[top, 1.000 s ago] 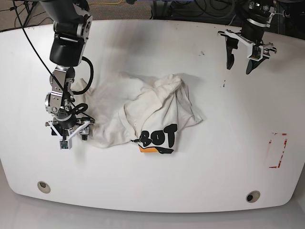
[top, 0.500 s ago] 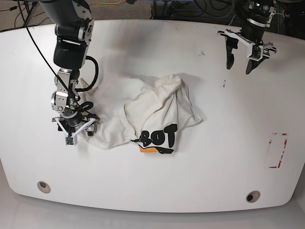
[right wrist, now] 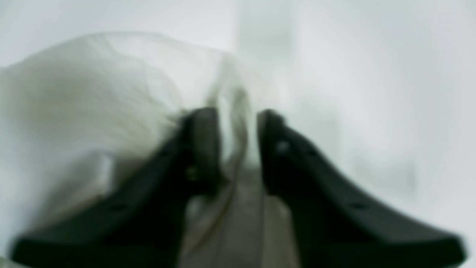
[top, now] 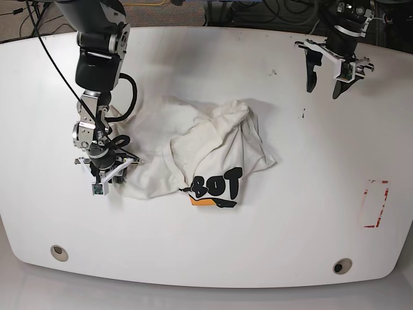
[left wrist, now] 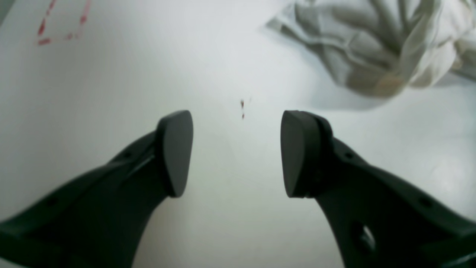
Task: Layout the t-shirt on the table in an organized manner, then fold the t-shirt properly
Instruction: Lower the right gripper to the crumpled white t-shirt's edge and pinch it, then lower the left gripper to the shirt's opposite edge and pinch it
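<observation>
You are looking at a robot lab or test bench: two black arms [top: 97, 51] are working over a large white table [top: 213, 258] with cable holes [top: 342, 265], a red tape rectangle [top: 376, 203] is marking a spot, and cables [top: 258, 13] are trailing behind.

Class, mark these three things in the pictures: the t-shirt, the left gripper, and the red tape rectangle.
t-shirt [top: 213, 139], base view, on the crumpled white fabric above the black lettering.
left gripper [left wrist: 237, 152], left wrist view, midway between its spread fingertips.
red tape rectangle [top: 385, 203], base view, on its right-hand strip.
</observation>
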`<state>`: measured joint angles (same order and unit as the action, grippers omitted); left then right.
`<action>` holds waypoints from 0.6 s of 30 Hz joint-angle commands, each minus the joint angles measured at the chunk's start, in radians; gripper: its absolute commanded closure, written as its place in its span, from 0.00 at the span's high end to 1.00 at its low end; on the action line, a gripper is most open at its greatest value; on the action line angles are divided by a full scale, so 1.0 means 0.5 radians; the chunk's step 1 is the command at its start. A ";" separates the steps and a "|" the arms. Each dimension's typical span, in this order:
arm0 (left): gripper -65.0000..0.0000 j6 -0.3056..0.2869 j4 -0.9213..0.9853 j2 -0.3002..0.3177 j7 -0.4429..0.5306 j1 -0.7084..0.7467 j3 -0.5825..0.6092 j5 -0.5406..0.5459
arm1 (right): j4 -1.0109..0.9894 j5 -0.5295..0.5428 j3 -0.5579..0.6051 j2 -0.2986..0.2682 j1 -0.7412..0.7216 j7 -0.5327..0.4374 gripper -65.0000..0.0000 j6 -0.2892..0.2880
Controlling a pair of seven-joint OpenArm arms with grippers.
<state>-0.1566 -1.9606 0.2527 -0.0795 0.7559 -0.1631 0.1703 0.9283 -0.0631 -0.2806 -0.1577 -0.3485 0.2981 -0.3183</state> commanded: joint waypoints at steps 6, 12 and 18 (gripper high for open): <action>0.55 0.011 -0.033 -0.068 -0.278 -0.194 -0.010 0.097 | 0.161 0.002 -0.002 -0.014 0.048 0.004 0.03 -0.006; 0.55 0.011 -0.002 -0.105 -0.631 -0.534 -0.013 0.259 | 0.456 -0.004 0.001 0.025 0.180 0.050 0.00 -0.006; 0.55 0.011 0.225 -0.203 -0.953 -0.958 -0.007 0.376 | 0.667 -0.001 0.001 0.056 0.266 0.160 0.00 -0.006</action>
<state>-0.1501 -1.8767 0.1680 -0.5396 0.3290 -0.1658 0.3435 1.2140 -0.0784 -0.2779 -0.1200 -0.2016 0.3996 -0.3168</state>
